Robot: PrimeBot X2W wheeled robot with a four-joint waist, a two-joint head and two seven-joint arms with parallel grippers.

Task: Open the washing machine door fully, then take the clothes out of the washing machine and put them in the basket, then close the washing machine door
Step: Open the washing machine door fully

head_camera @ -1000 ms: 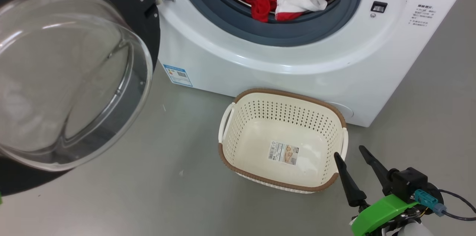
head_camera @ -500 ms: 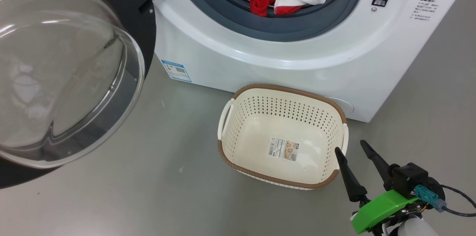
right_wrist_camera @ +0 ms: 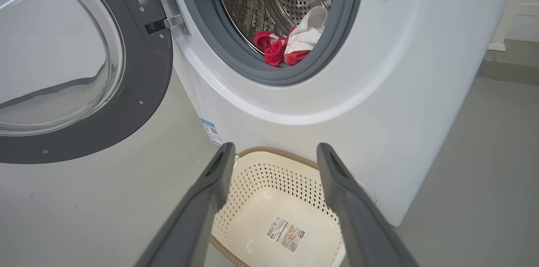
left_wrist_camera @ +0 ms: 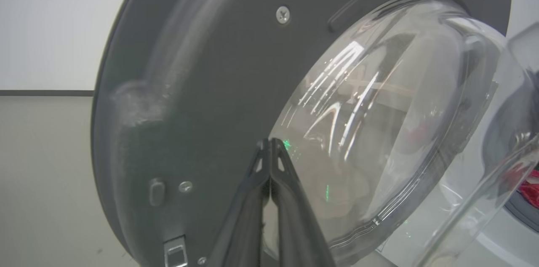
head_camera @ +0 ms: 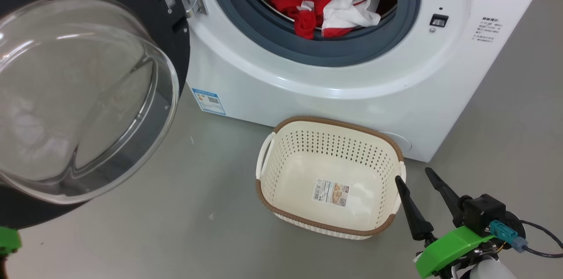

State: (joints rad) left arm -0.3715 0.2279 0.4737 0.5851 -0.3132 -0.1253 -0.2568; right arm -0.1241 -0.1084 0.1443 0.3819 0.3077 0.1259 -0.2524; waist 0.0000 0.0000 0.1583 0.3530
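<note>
Door: the round washing machine door (head_camera: 83,94), with a glossy black rim and a bulging clear glass bowl, stands swung open left of the big white front-loading washing machine (head_camera: 308,89).
Clothes: the soft red-and-white clothes (head_camera: 334,12) lie bunched at that machine's drum lip.
Basket: the cream perforated plastic basket (head_camera: 334,121) sits empty, just before the machine.
Left arm: my left end effector (left_wrist_camera: 271,145) has its fingers pressed together, empty, at the door's glass.
Right arm: my right end effector (head_camera: 411,174) is spread wide and empty beside the basket.
Next reach: the clothes lie above and ahead-left of my right end effector, which I judge the nearer one; the heap runs across the opening.

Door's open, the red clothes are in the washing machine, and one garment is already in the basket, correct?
No: the basket is empty apart from its paper label, as the head view shows. The washing machine door is open and the clothes lie inside the washing machine.
</note>
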